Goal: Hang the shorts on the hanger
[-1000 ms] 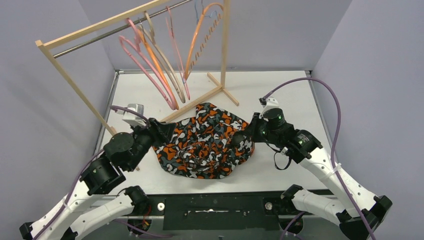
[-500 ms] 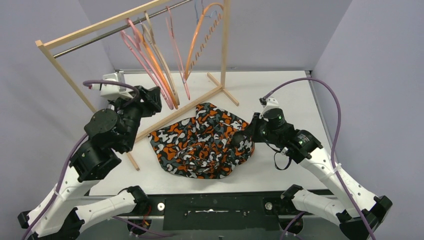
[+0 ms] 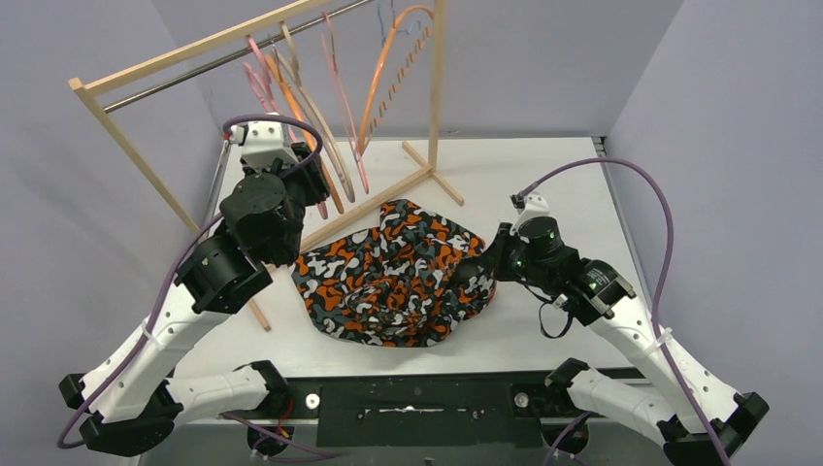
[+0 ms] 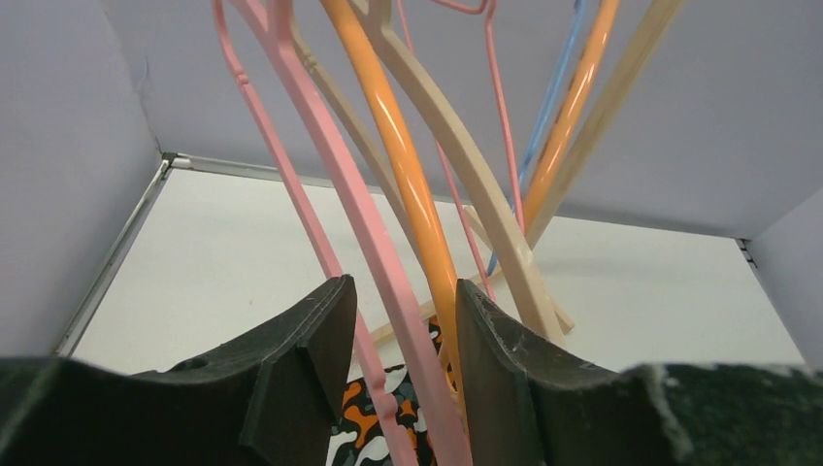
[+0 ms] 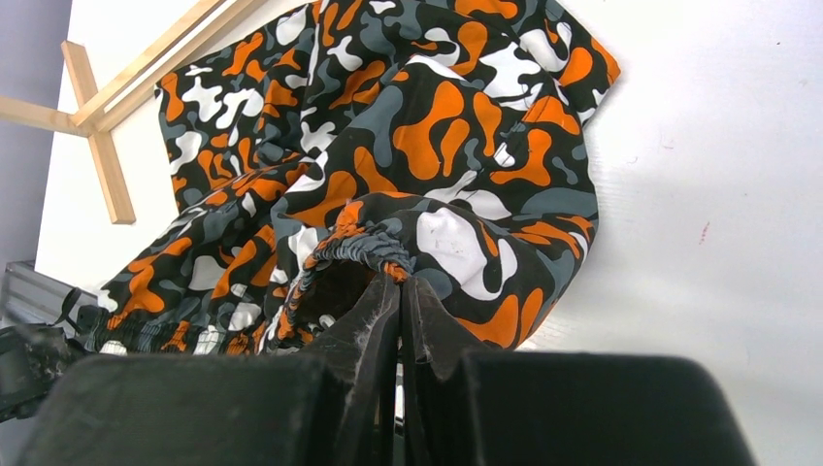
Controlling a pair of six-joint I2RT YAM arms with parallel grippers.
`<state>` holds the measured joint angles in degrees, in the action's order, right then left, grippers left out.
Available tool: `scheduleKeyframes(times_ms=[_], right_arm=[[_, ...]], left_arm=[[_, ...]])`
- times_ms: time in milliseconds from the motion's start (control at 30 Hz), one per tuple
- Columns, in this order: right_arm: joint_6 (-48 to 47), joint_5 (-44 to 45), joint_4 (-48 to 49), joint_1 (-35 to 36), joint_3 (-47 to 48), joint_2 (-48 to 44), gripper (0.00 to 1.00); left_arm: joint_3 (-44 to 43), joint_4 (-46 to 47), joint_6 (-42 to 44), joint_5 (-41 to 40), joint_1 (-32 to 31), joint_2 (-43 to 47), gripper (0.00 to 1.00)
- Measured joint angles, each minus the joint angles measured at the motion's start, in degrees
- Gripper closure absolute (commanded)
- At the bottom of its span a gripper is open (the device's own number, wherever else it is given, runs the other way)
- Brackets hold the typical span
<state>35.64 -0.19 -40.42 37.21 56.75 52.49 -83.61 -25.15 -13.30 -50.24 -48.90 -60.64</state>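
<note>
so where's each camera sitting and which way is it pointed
Top external: above and behind the arm bases, looking down on the table, rack, shorts and both arms.
Left wrist: up at the rack, facing the back wall; its open jaws straddle the pink hanger.
Right wrist: low over the table, facing the shorts; its jaws shut on the waistband.
Shared: shorts show in all three.

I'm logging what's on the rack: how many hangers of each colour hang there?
Pink: 2, the thick pink hanger and the thin pink wire hanger
Orange: 2, the near orange hanger and the far orange hanger
Beige: 1, the beige hanger
Blue: 1, the blue wire hanger
Total: 6
</note>
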Motion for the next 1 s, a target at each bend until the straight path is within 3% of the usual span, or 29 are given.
scheduleKeyframes(times_ms=[200, 1000], right_arm=[[-0.24, 0.76, -0.42, 0.00, -0.04, -0.44, 1.00], [-1.11, 1.05, -0.37, 0.00, -0.04, -0.24, 1.00]], left_arm=[[1.62, -0.20, 0.09, -1.66, 0.61, 2.32, 0.72], [6.51, -4.11, 1.79, -1.38, 2.01, 5.60, 0.75]])
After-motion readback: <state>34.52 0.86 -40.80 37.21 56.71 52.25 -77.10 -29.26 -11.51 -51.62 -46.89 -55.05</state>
